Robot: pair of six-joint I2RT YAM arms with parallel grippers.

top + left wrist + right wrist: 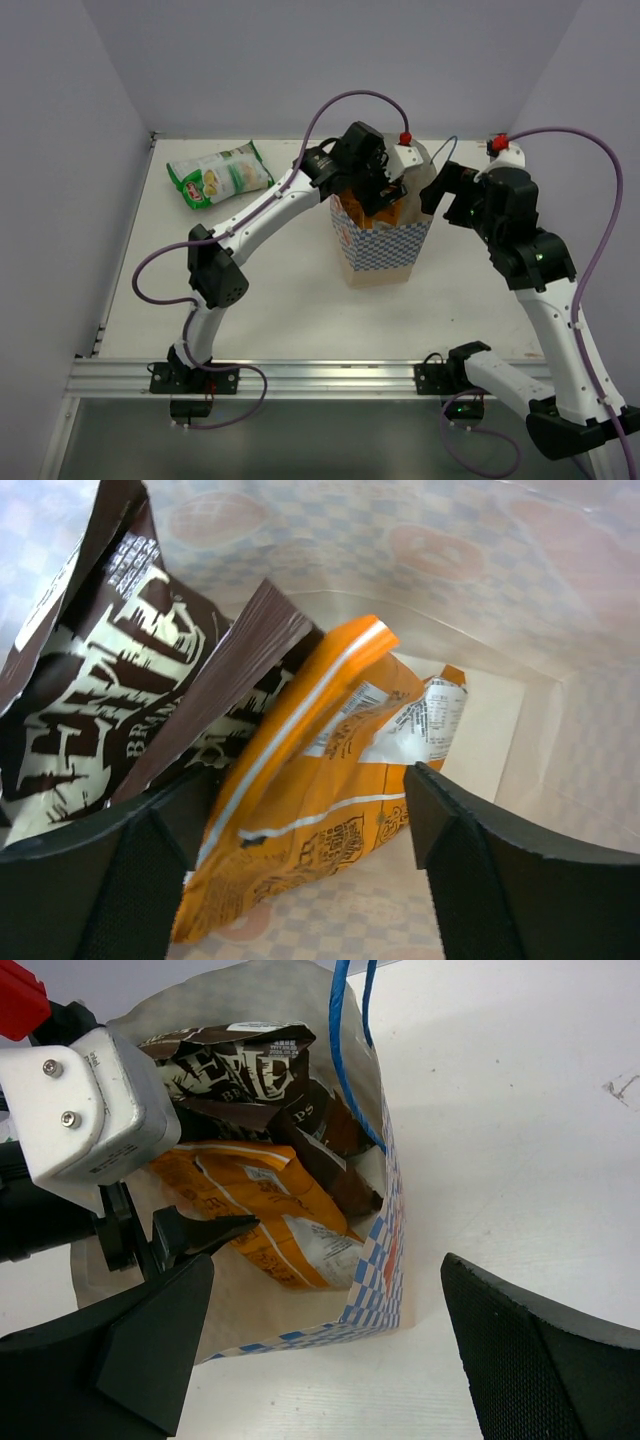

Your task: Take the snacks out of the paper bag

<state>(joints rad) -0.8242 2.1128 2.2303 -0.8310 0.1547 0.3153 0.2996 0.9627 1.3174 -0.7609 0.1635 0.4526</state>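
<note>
The paper bag (pixel 380 250) stands upright mid-table, its mouth open. My left gripper (pixel 378 195) is down inside the mouth. In the left wrist view it (pixel 310 880) is open, with a jaw on either side of the orange packet (pixel 310 800), not closed on it. Two dark brown packets (pixel 100 700) (pixel 240 665) lean to its left. My right gripper (pixel 440 195) is open and empty, just right of the bag; its view shows the bag (pixel 385 1260), the orange packet (pixel 260 1205) and the brown packets (pixel 250 1070). The green-and-white chip bag (pixel 218 172) lies on the table at the far left.
A blue cord handle (pixel 345 1050) hangs over the bag's rim. The left arm (pixel 260 215) reaches across from the left. White walls close off the table's left, back and right sides.
</note>
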